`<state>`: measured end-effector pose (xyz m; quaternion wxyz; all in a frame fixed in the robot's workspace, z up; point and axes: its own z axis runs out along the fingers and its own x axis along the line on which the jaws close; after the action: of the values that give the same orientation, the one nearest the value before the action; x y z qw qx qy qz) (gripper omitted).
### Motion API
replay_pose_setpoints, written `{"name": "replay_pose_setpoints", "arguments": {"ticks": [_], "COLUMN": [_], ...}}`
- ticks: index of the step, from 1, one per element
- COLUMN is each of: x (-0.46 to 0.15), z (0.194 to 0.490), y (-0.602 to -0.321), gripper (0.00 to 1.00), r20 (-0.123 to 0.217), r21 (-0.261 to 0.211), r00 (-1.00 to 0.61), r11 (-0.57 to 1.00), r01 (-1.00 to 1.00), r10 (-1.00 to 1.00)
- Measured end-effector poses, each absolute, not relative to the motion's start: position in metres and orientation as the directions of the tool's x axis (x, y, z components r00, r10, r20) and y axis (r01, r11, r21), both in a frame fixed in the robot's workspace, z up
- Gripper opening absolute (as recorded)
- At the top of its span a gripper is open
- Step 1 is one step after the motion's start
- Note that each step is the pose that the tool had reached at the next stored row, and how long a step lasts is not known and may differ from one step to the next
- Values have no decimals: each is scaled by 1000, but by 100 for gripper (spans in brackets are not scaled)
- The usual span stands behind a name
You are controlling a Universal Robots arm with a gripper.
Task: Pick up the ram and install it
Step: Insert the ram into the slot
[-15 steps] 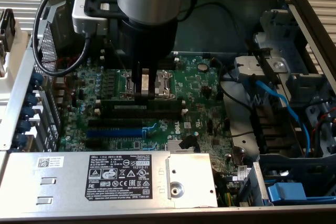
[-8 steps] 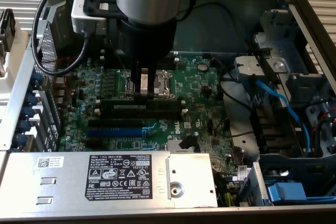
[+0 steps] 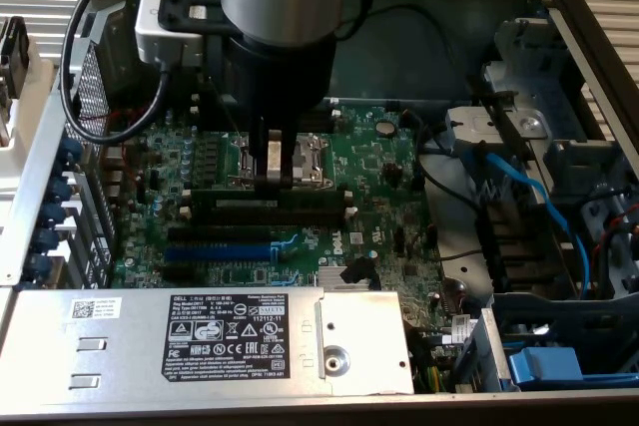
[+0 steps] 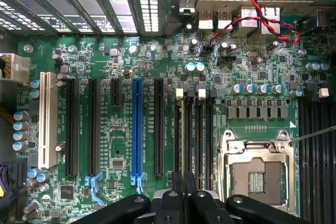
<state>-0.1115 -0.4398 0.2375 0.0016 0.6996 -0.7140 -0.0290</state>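
Obs.: open computer case (image 3: 589, 37), arm reaching straight down over the green motherboard (image 3: 384, 172).

Hand (image 3: 276, 169): clenched. The fingers (image 3: 275, 159) pinch the upper edge of the ram (image 3: 300, 198) at about its middle. In the wrist view the hand (image 4: 184, 203) has its tips drawn close together with a thin dark edge between them.

Ram position: standing on its long edge, level, running along the row of black slots (image 4: 202, 124) with white end clips. It is just beside the empty processor socket (image 3: 310, 159) and on the far side of the blue slot (image 3: 215, 250) from the labelled metal box (image 3: 230, 331). It sits low over the slots or in one. I cannot tell whether its lower edge is touching the slot or is seated.

Handling (judgement): a light, thin, stiff board.
- It should not flex in the grip, but it would be fragile under twisting or uneven pressing.
- The flat faces are smooth and narrow, so it could slip or tip if taken off-centre.
- The best hold looks like the one seen here: across the two flat faces at mid-length, high on the upper edge. That leaves the lower contact edge and both ends free for the clips.

Risk (judgement): any tilt along its length would jam one end against a clip.
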Motion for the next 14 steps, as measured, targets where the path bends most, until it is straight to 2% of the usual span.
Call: {"name": "replay_pose_setpoints", "arguments": {"ticks": [14], "x": [-111], "z": [237], "y": [-440], "gripper": [12], "r20": [-38], "r21": [44], "r00": [-21], "r11": [19], "r01": [-999], "r10": [-999]}}
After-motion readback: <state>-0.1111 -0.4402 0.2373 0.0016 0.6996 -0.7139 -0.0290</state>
